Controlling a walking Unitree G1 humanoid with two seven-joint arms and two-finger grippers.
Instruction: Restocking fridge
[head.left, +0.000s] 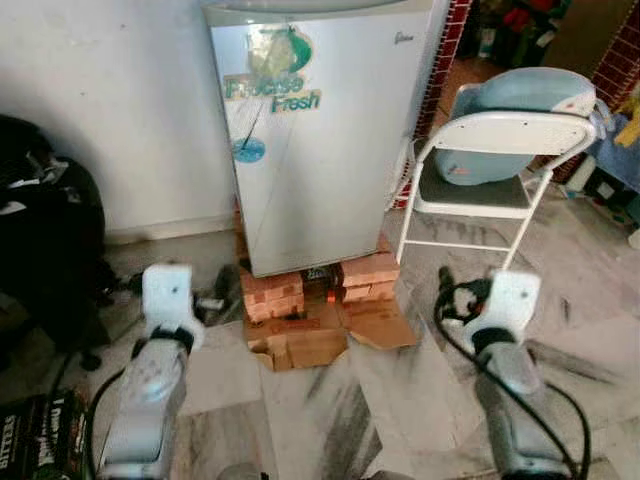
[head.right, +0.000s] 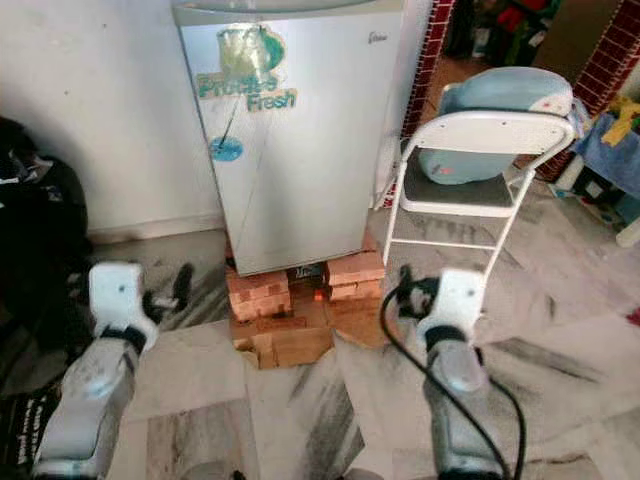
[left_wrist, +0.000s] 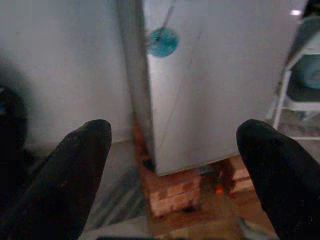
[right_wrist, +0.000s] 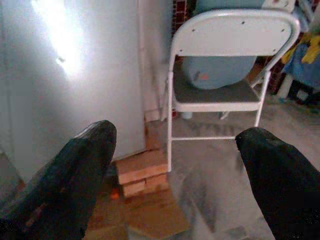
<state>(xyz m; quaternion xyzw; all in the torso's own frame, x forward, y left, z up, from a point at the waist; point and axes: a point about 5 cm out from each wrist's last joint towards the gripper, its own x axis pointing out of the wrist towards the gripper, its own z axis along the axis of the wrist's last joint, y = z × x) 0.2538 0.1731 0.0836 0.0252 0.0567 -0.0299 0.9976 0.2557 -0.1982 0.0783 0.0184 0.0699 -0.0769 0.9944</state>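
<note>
Silver fridge (head.left: 318, 130), door closed, stands on bricks (head.left: 272, 293) against the wall straight ahead of me, a folding chair (head.left: 495, 150) beside it, while my left gripper (left_wrist: 175, 165) and right gripper (right_wrist: 175, 165) hover before it with jaws spread, empty.

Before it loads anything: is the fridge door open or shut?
Shut. The fridge shows its door flat and flush across the whole front, with no interior visible.

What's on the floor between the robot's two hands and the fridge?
Flattened cardboard lies there, and behind it stacks of bricks that hold up the fridge. The eye views show this, with the left gripper and right gripper well above the floor.
</note>
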